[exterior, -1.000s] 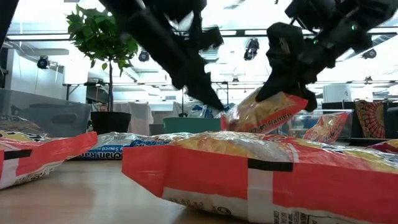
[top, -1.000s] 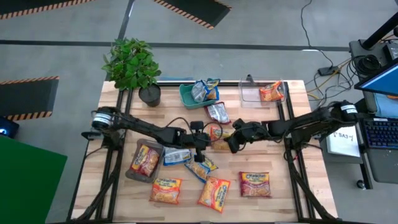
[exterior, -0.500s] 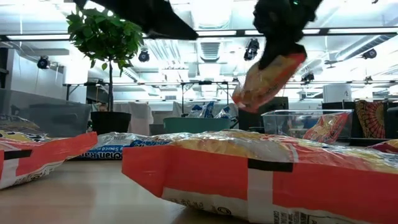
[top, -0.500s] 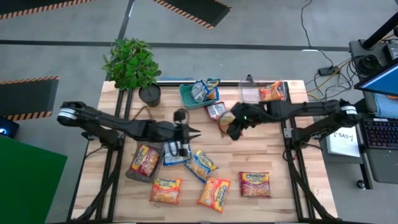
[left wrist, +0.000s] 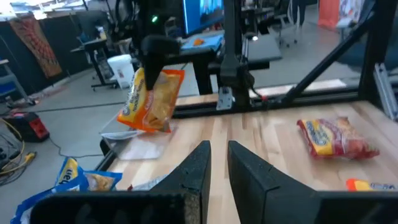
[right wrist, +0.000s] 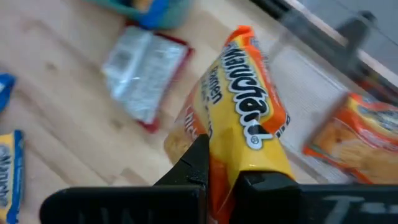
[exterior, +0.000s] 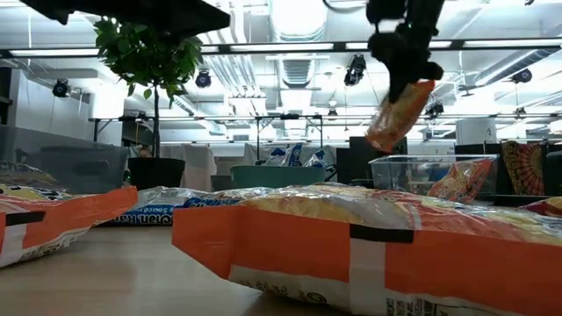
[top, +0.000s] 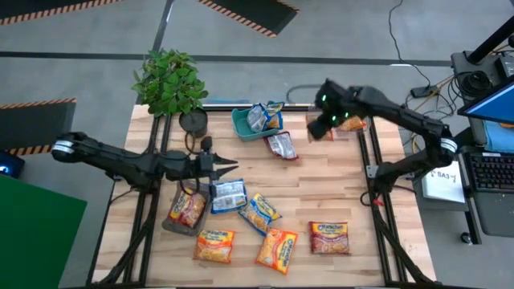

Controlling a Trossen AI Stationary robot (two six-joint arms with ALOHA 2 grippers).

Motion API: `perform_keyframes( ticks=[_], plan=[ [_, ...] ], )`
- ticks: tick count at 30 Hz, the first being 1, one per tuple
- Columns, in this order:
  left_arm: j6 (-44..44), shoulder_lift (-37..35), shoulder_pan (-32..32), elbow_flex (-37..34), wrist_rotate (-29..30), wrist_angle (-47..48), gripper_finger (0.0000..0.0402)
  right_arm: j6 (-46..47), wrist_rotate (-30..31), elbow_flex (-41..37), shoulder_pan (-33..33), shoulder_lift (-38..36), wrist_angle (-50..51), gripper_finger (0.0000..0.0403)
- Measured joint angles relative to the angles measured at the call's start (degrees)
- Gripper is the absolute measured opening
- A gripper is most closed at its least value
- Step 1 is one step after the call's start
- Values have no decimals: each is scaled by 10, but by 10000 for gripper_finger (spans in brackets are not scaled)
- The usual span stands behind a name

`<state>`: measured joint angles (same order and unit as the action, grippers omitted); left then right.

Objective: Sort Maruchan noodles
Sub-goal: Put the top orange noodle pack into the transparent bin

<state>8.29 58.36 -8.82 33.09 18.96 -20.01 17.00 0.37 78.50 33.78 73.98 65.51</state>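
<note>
My right gripper (top: 316,128) is clamped on an orange packet (right wrist: 239,127), which hangs from my fingers in the air at the table's one o'clock, over the near-left edge of the clear bin (top: 321,122). Another orange packet (top: 351,121) already lies inside that bin.

My left gripper (top: 231,166) hovers over the left half of the table, around nine o'clock from centre, fingers (left wrist: 198,171) only a narrow gap apart and holding nothing.

At twelve o'clock the teal tray (top: 240,124) holds blue packets (top: 263,116). Just beside it, toward the centre, a red-edged packet (top: 281,145) lies silver side up. The remaining packets (top: 261,213) are spread across the near half, from seven to five o'clock; one red one sits in a dark grey bin (top: 186,208) at eight o'clock.
</note>
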Motion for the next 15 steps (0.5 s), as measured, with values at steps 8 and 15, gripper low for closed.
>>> perform_keyframes(
  ticks=[8, 15],
  plan=[
    [-15, -31, 0, -13, 2, -7, 37, -89, -38, 39, 186, 63, 31, 12],
    [-16, -32, 0, -13, 17, -5, 37, -142, -38, 90, 275, 148, 100, 12]
  ],
)
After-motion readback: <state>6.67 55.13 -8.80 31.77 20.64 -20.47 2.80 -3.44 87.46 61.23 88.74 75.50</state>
